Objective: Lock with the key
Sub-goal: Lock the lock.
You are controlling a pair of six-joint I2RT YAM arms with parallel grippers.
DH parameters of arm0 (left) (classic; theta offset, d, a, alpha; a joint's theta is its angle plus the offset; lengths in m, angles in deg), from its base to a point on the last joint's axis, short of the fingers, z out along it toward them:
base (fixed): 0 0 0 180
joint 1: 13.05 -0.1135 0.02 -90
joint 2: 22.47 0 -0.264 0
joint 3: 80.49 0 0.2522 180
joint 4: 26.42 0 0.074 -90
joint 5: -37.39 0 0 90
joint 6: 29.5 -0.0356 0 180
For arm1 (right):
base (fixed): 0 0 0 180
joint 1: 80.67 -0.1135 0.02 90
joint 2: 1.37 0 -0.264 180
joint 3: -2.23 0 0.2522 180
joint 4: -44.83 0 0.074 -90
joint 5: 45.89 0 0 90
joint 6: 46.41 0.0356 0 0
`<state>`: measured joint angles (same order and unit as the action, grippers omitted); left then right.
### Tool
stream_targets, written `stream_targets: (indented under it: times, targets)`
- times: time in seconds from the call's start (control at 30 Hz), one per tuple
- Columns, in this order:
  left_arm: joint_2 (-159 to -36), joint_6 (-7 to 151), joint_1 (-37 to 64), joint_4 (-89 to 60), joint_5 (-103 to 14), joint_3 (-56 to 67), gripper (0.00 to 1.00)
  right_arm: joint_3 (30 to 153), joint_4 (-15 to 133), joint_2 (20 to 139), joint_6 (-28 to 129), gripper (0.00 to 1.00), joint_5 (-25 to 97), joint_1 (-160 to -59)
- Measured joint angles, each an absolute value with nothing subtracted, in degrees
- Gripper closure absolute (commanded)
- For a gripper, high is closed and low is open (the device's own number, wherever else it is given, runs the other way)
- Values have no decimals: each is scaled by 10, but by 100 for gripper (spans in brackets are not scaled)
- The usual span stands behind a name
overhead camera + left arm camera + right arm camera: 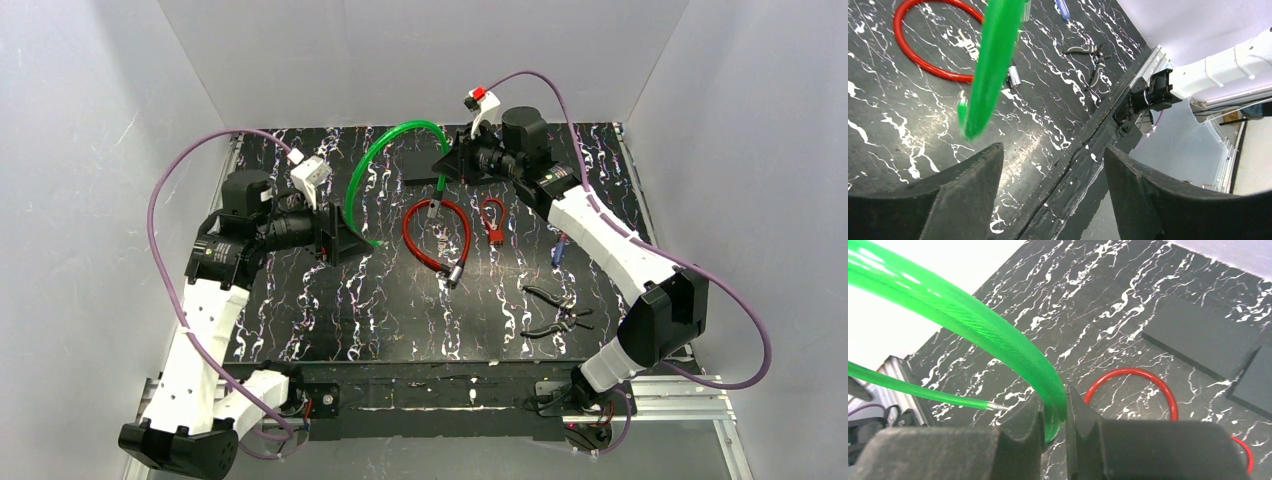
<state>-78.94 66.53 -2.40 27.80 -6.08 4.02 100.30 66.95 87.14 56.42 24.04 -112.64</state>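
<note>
A green cable lock [372, 165] arcs above the black marbled table [400, 310]. My right gripper [445, 162] is shut on one end of it; in the right wrist view the cable [973, 320] runs down between the closed jaws [1054, 412]. The cable's free end [964, 107] hangs in the air just in front of my left gripper [1050, 150], which is open and empty [345, 243]. A red cable lock [415, 240] with metal ends lies open on the table; it also shows in the left wrist view [913, 55]. I cannot make out a key.
A small red loop [492, 218] lies right of the red lock. A blue tool [559, 248] and black pliers [555, 310] lie at the right. Black foam blocks [1198, 335] sit at the back. White walls enclose the table.
</note>
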Motion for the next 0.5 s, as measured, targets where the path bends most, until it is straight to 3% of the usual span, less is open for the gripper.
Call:
stream_targets:
  times: [0.5]
  targets:
    - [-739,612,-24,240,-49,-11,24,1009,663,871,613,99,200,-1116]
